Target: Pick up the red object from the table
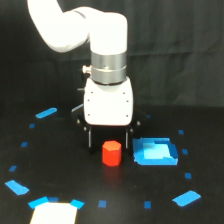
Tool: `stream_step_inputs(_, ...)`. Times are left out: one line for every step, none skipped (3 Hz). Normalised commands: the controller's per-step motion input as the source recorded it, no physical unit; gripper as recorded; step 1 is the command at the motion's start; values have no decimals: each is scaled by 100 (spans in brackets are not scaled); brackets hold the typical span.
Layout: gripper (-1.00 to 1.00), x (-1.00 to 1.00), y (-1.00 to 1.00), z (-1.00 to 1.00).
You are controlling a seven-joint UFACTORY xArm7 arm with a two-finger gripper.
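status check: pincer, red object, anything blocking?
Pincer open, fingers straddling red object. Red object upright on table, not lifted. Blue square at exterior view's right, apart, not blocking.

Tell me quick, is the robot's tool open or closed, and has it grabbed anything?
Tool: open, its fingers standing either side of the small red-orange hexagonal block on the black matte table; not gripping it yet.
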Motion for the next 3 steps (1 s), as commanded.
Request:
stream_step_inputs(62, -20, -39, -27)
stream_step_inputs(21, -4, -27, -28)
stream_step_inputs(-30, 14, -17, -28)
